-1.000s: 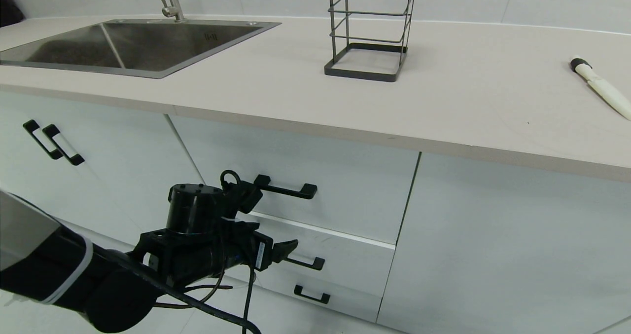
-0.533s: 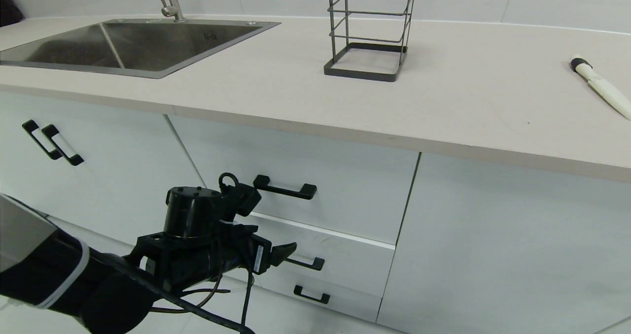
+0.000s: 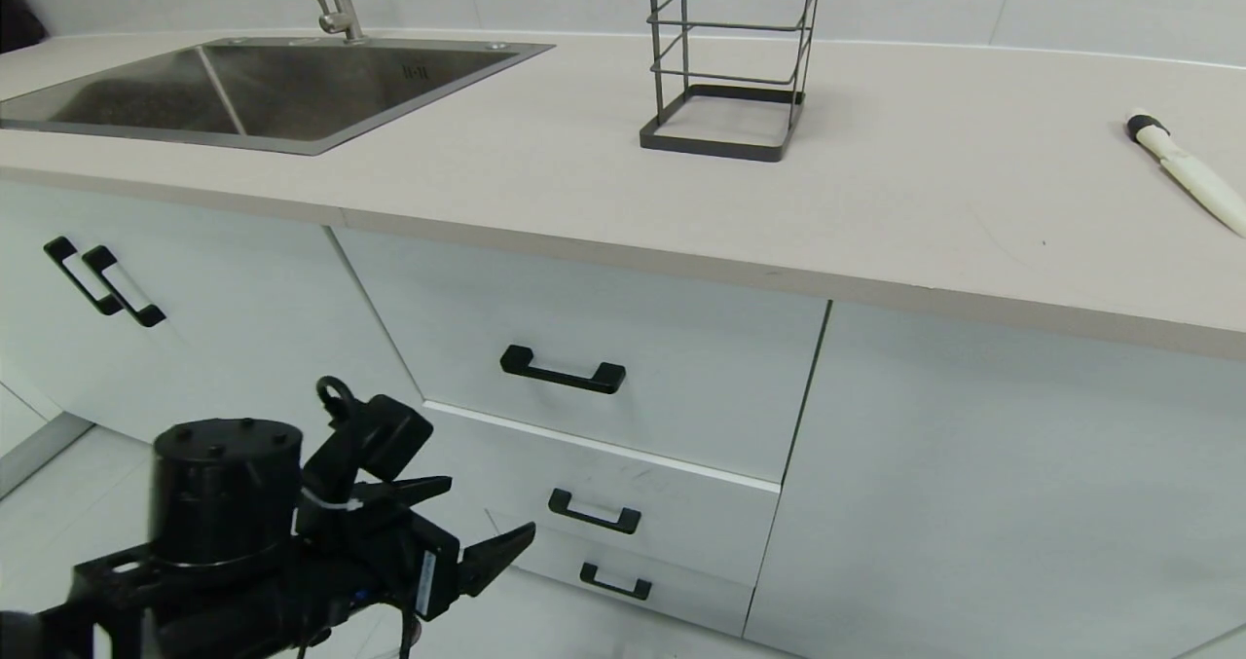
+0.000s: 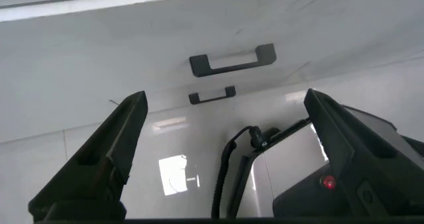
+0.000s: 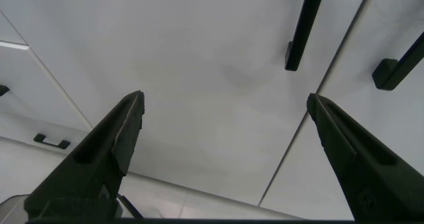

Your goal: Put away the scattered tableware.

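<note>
A cream-coloured knife-shaped utensil (image 3: 1183,172) with a black end lies flat on the pale beige worktop (image 3: 876,201), near its right end, the black end pointing toward the back wall. Farther left on the worktop stands a black wire rack (image 3: 725,65) with a square base. At the left end is a stainless steel sink (image 3: 263,85) with a chrome tap (image 3: 336,2).

The left hand (image 3: 477,518) hangs low in front of the white drawer fronts (image 3: 681,347), below the worktop's edge and left of the 3 black drawer handles (image 3: 563,371). The middle handle (image 3: 594,516) is nearest its fingertips, with a gap between them. Its 2 fingers are spread wide with nothing between them, and the left wrist view shows this hand (image 4: 225,101) just as wide, with 2 drawer handles ahead of it. The utensil is well apart from this hand, up on the worktop and far to its right.

The right hand (image 5: 225,99) is also spread wide and holds nothing. It faces white cabinet doors (image 5: 199,65) with black bar handles (image 5: 301,28).
</note>
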Robot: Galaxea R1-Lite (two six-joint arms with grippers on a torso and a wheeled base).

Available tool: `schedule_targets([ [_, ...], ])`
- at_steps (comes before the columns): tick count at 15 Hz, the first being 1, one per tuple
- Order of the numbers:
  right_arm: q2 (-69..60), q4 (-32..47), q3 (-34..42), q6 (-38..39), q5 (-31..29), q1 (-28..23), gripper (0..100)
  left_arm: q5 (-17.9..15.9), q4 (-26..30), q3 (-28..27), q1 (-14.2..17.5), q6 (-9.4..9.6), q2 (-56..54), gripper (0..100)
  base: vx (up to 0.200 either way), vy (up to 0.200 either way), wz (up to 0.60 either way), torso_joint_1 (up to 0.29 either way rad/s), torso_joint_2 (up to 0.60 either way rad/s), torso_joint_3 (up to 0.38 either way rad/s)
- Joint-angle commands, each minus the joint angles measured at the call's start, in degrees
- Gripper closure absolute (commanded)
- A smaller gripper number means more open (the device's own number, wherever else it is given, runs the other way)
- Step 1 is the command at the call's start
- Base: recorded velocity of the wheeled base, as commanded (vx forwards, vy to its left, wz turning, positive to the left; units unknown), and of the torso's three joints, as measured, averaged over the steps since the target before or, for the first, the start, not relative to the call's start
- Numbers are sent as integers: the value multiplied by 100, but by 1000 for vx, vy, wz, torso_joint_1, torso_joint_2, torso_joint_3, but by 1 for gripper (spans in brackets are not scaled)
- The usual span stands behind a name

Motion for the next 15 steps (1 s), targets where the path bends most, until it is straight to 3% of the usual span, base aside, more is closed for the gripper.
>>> schedule_targets([
  [1, 5, -1, 0, -1, -1, 0, 0, 7, 10, 454, 16, -18, -1200, 0, 0, 0, 0, 0, 0, 0],
  [4, 5, -1, 0, -1, -1, 0, 0, -2, 37, 920, 350, -27, -2149, 0, 0, 0, 0, 0, 0, 0],
  [6, 5, -1, 0, -1, -1, 0, 0, -19, 54, 1377, 781, 8, -3028, 0, 0, 0, 0, 0, 0, 0],
  [10, 5, 7, 0, -36, 8, 0, 0, -37, 265, 1738, 1493, 140, -4830, 0, 0, 0, 0, 0, 0, 0],
  [13, 5, 7, 0, -27, 8, 0, 0, -54, 1267, 1808, 1844, 193, -6271, 0, 0, 0, 0, 0, 0, 0],
  [15, 14, 7, 0, -27, 8, 0, 0, -72, 2454, 1808, 2046, 421, -7387, 0, 0, 0, -300, 1, -1, -4],
])
